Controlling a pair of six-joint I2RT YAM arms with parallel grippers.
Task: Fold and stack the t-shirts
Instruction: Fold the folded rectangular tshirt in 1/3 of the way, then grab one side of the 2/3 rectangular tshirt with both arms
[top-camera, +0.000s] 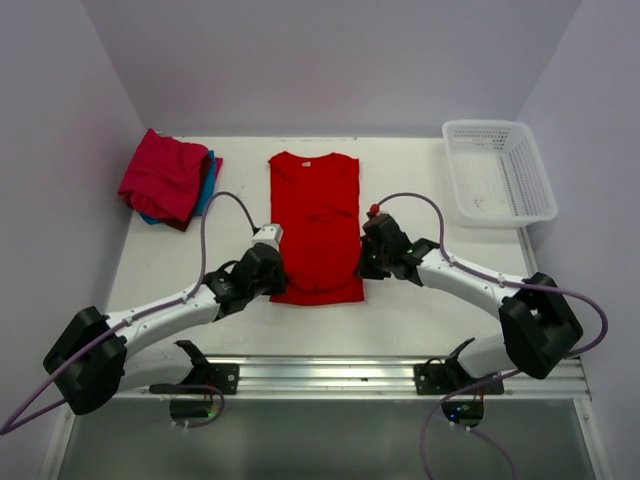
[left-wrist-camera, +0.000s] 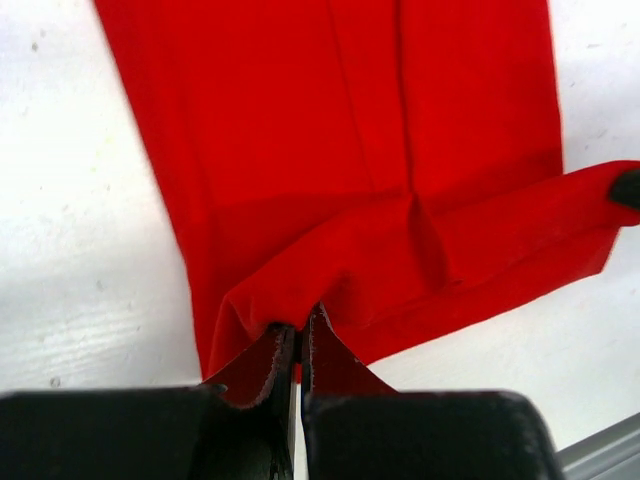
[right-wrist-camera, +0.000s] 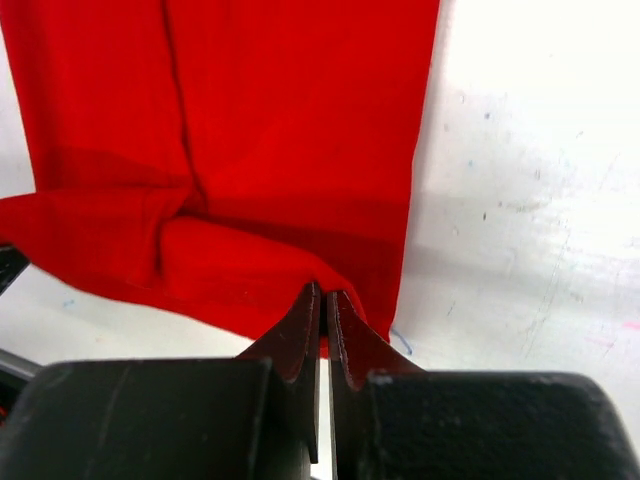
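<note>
At near hem — left gripper (left-wrist-camera: 300, 335), right gripper (right-wrist-camera: 323, 305) clamped on red t-shirt (top-camera: 315, 215).

Overhead camera, two close wrist cameras, common red t-shirt (top-camera: 316, 205)

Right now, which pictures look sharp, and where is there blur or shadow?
Top external: evenly lit, sharp, red t-shirt crisp. Left wrist: cloth sharp, left gripper body close and blurry. Right wrist: same softness on right gripper, grey shadow on table beside the shirt.
</note>
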